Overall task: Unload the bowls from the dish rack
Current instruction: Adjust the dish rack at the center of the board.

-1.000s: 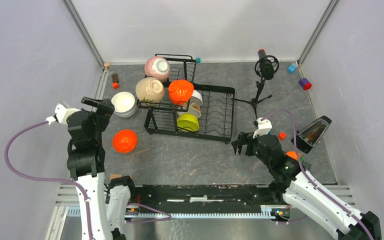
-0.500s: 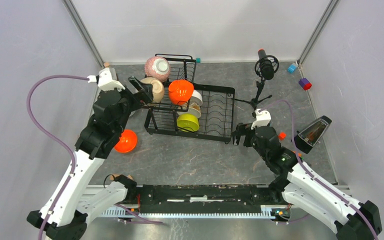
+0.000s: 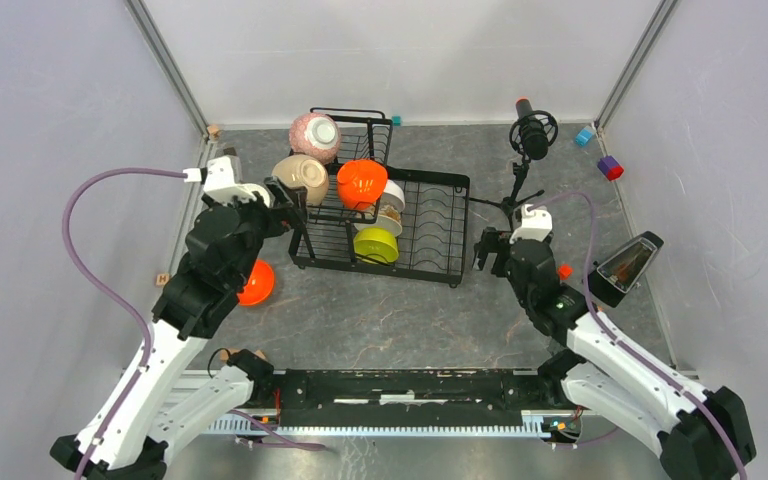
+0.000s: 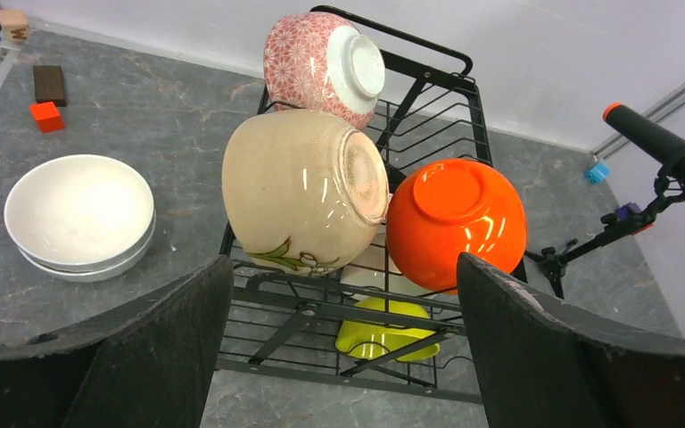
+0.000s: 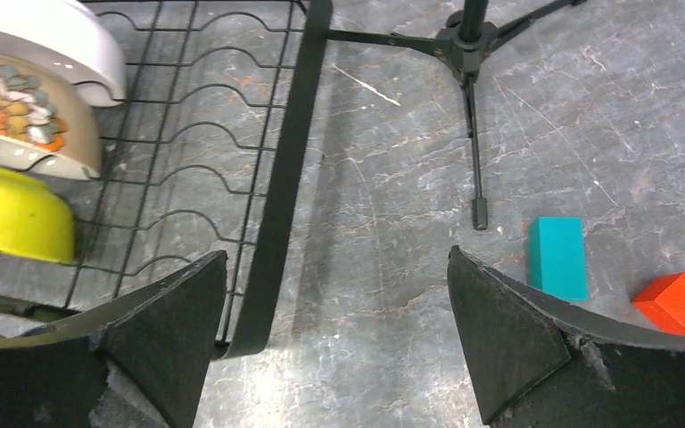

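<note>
Beige bowl (image 4: 303, 192) sits just ahead of my left gripper (image 4: 341, 267), fingers (image 4: 143, 357) apart and empty; I'd straddle it squarely without nudging the orange bowl (image 4: 455, 223) beside it.

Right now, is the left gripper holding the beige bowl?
No, the left gripper is open, and the beige bowl sits untouched on the dish rack.

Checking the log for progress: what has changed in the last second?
The left gripper swung from beside the stacked white bowls to the upper shelf of the dish rack, open, facing the beige bowl, gripping nothing. The right gripper edged forward and up, open. All bowls stayed put.
</note>
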You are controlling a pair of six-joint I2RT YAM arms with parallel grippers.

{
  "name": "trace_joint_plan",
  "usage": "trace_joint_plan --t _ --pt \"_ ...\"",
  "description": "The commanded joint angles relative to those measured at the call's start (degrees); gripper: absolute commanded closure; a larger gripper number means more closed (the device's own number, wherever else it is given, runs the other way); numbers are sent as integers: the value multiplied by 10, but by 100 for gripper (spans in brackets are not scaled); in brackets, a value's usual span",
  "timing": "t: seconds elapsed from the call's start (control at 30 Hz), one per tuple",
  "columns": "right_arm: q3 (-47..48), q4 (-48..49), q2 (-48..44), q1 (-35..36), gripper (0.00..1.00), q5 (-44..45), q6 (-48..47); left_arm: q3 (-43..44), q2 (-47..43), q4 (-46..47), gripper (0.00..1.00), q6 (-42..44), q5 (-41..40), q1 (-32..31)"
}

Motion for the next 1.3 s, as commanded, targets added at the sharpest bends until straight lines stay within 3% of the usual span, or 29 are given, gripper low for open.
trace_joint_plan --t 0.0,0.33,0.73,1.13,1.27 --pt "35 30 49 -35 3 -15 14 1 -8 37 0 42 14 -2" --pt "58 74 126 -113 5 -65 29 -29 -40 68 0 58 -2 0" --pt "66 215 290 -122 18 -174 95 -34 -39 68 0 63 -21 -1" --pt "82 236 332 -120 25 -201 79 -36 -38 69 0 60 -19 0" --pt "114 194 359 -119 31 -207 67 -37 -38 69 0 58 -17 0"
